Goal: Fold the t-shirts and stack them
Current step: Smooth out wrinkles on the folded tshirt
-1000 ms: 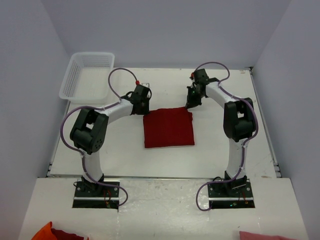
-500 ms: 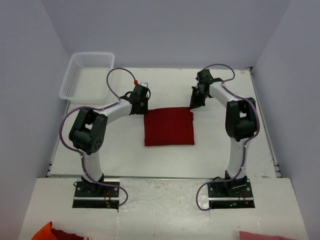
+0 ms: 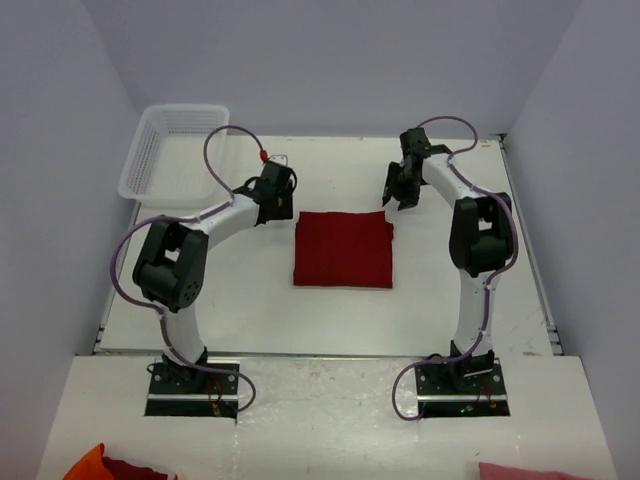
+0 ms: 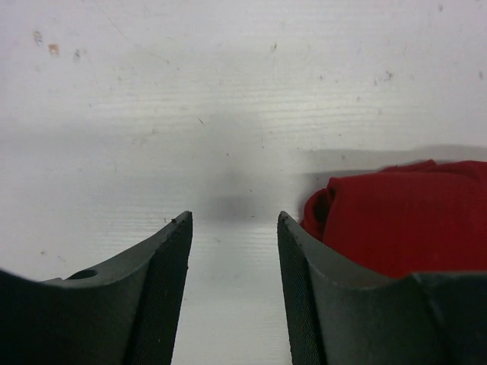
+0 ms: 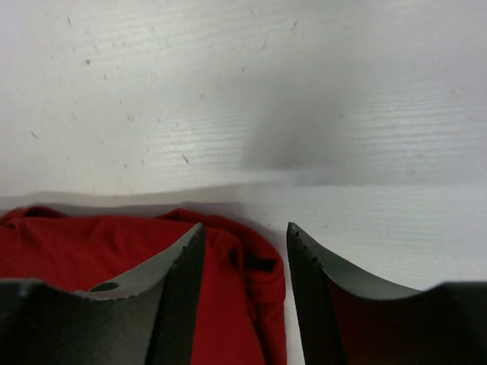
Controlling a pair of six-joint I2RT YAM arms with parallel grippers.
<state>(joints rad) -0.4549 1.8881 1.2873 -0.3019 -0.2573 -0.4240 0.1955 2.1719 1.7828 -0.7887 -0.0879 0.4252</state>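
A dark red t-shirt [image 3: 342, 250] lies folded into a flat square in the middle of the table. My left gripper [image 3: 284, 208] hovers just off its far left corner, open, with only bare table between the fingers [image 4: 234, 228]. The cloth's rolled corner [image 4: 396, 220] sits to the right of the right finger. My right gripper [image 3: 396, 198] is at the far right corner, also open [image 5: 245, 236]. The shirt's bunched corner [image 5: 255, 262] lies loose under the gap between its fingers, not pinched.
A white mesh basket [image 3: 175, 150] stands at the back left of the table. On the near ledge, orange and red cloth [image 3: 110, 467] pokes in at bottom left and pink cloth [image 3: 525, 470] at bottom right. Walls close in on three sides.
Both grippers have opened and let go of the shirt's far corners, then drawn slightly back and outward. The shirt has shifted a little to the right.
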